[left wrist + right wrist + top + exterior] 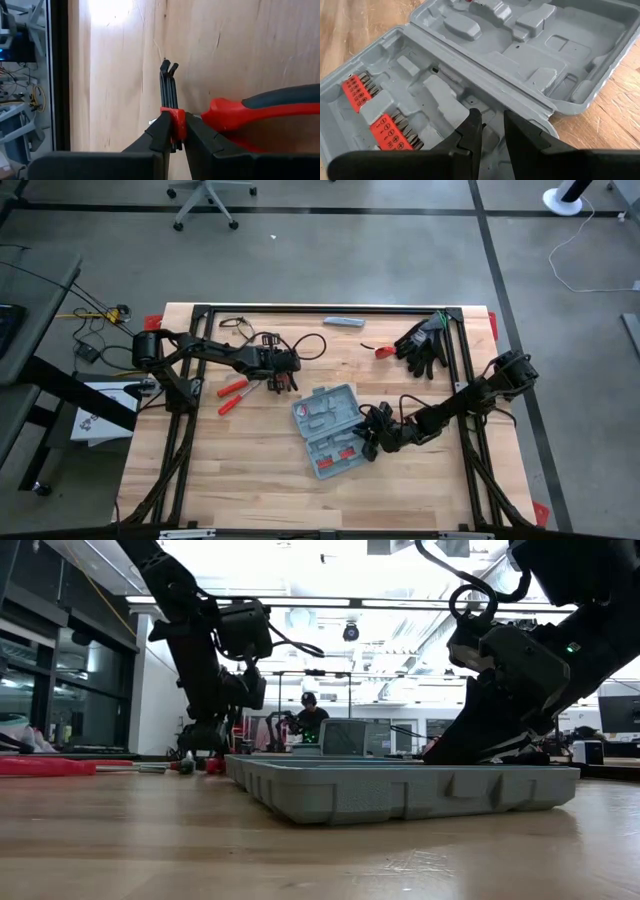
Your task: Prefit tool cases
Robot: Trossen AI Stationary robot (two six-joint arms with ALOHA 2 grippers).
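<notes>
Holding a set of hex keys (169,95) by its red clip, our left gripper (173,131) has its fingers (160,131) nearly together around that clip, over the surface (240,470) beside the red-handled pliers (232,396). Whether that grip is firm or loosening we cannot tell. The tool case (330,430) lies open near the middle of the surface, its long axis slanted, well apart from this gripper and toward the right arm's side. Our right gripper (491,131) hangs just above the case's hinge line, its fingers a narrow gap apart and holding nothing; the red bit holders (377,107) sit in the tray beside it. We judge that the hex keys must travel across to the case, so the left arm carries them while the right is the nearer arm to the slots.
</notes>
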